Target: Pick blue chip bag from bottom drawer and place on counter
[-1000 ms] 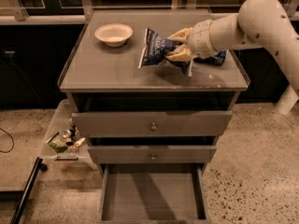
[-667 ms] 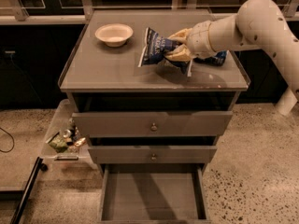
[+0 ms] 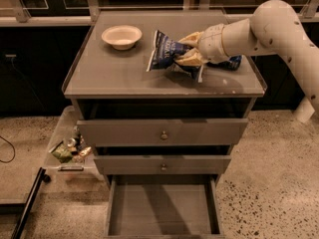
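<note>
The blue chip bag (image 3: pixel 166 52) is on the counter (image 3: pixel 124 73), near its middle, tilted with its white lettering showing. My gripper (image 3: pixel 186 50) reaches in from the right and its pale fingers (image 3: pixel 191 38) are opening at the bag's right end. The bottom drawer (image 3: pixel 162 214) is pulled fully out below, and its flat grey inside holds nothing.
A white bowl (image 3: pixel 121 36) sits at the counter's back left. A crumpled blue bag (image 3: pixel 228 62) lies behind my wrist at the counter's right. The two upper drawers (image 3: pixel 162 132) are slightly open. A clear bin of clutter (image 3: pixel 70 151) stands on the floor at the left.
</note>
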`<state>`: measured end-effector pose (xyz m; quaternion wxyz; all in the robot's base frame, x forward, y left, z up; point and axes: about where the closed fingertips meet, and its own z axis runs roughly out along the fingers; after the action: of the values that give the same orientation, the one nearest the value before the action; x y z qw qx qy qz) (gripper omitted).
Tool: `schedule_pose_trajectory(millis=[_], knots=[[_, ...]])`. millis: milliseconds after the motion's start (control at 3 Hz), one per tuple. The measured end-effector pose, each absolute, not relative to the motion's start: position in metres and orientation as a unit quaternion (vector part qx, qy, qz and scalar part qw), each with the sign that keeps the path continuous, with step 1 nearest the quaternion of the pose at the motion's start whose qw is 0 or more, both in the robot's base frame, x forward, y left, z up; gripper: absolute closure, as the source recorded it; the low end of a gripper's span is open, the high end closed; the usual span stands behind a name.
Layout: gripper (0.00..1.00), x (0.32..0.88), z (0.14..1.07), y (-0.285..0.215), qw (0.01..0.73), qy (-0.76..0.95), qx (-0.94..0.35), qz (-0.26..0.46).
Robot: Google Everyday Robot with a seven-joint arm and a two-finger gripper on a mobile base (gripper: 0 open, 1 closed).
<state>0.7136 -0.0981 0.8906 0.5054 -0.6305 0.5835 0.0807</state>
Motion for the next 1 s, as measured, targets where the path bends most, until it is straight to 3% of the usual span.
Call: schedule_pose_trajectory(millis=[1000], knots=[[0.11,0.7136,0.8906,-0.0981,0.505,0.583,-0.631,0.081]])
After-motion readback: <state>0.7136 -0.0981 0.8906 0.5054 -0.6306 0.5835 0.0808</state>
